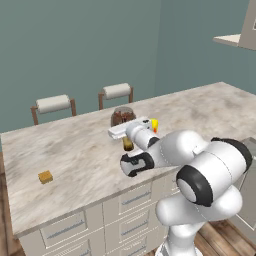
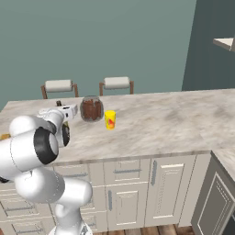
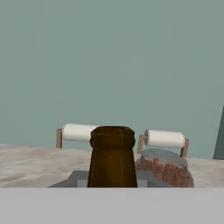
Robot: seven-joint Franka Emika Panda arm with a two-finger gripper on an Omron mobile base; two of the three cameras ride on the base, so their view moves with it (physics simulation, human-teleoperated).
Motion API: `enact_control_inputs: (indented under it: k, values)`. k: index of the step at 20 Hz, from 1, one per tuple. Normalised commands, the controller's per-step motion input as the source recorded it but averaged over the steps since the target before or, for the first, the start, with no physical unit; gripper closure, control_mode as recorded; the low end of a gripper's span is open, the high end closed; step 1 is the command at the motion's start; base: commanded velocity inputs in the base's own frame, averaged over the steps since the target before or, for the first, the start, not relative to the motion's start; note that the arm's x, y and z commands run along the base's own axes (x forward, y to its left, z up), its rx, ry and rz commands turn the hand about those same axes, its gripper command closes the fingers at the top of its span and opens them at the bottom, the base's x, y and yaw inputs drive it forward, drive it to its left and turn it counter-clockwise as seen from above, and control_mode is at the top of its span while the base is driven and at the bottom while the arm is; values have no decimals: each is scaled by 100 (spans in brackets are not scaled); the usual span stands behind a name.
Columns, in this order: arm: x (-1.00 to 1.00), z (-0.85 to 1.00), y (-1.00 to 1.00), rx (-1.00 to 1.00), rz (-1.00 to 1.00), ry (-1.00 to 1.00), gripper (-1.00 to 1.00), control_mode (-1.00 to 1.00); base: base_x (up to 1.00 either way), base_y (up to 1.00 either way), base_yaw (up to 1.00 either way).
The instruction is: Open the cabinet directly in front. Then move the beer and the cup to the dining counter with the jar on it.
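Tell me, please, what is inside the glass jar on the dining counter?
Reddish-brown sticks fill the jar, visible through its clear glass on the dining counter. In the hand view the beer covers its left edge.

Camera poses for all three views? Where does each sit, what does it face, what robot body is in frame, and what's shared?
Left base view: behind-left of the arm, looking down over the dining counter; white arm lower right.
Right base view: behind-right, same counter; arm lower left, yellow cup beside the jar.
Hand view: level along the gripper, facing the beer neck close up.
Shared: jar and two stools.
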Motion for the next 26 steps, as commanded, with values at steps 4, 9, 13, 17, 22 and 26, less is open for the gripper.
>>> enact_control_inputs:
  k: [4,9,13,17,22,26]
  values:
    - [0,-63,0,1,0,0,100,-100,0,0,0]
    - [0,-51,0,5,0,0,100,-100,0,0,0]
    - [0,0,0,0,0,0,100,-100,0,0,0]
    - [4,-42,0,0,0,-15,100,-100,0,0,0]
    - [34,-77,0,2,0,-21,100,-100,0,0,0]
    - [3,-76,0,3,0,-17,100,-100,0,0,0]
